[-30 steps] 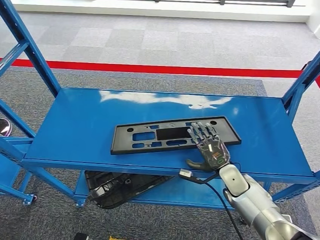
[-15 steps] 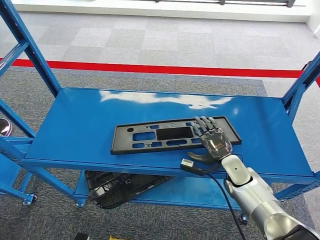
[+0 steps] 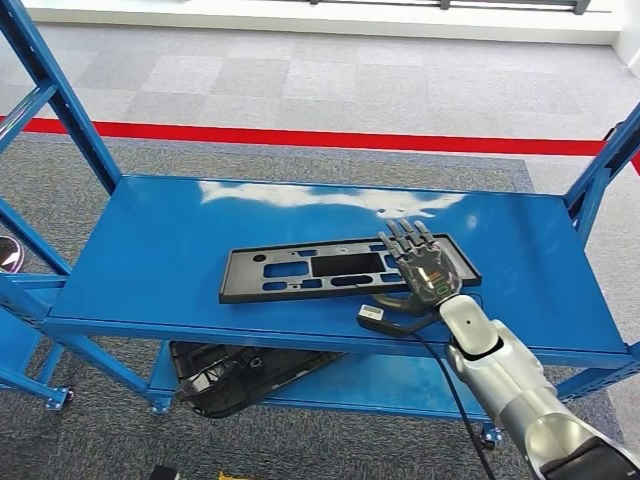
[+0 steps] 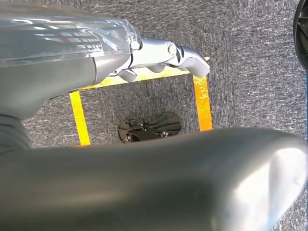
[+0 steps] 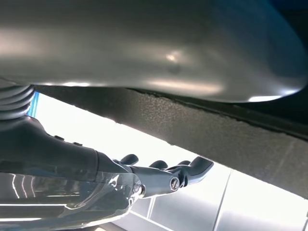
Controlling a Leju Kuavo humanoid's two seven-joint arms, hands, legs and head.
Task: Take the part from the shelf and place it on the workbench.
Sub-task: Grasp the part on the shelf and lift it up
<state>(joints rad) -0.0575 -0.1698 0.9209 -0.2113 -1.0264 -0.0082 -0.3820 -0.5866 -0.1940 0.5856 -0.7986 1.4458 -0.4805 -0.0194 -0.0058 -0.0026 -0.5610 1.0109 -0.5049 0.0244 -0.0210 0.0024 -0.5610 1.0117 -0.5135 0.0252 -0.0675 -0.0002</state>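
One long black part (image 3: 332,268) lies flat on the blue shelf (image 3: 151,250), toward its front edge, with bare blue deck at its left end. It is a thin, rectangular panel pierced with slots and holes, and it looks like moulded plastic: light, I would judge, fairly stiff across its width but likely to sag or twist if lifted by one end alone. Its surface appears smooth, so a loose pinch could slip. The long edges and the slot rims seem the best places to take hold, ideally nearer the middle than the tip.

Further right, the right robot hand (image 3: 423,272) rests on the part's right end, fingers stretched over the top and thumb curling at the front edge; whether it has truly clamped the panel I cannot tell. The left robot hand (image 4: 156,55) hangs over grey carpet and yellow floor tape, fingers loosely extended, holding nothing.

Below the deck, another dark part (image 3: 241,375) sits on the lower shelf. A black cable (image 3: 445,385) trails from the wrist, and slanted blue uprights (image 3: 604,165) could catch a long panel swung sideways.
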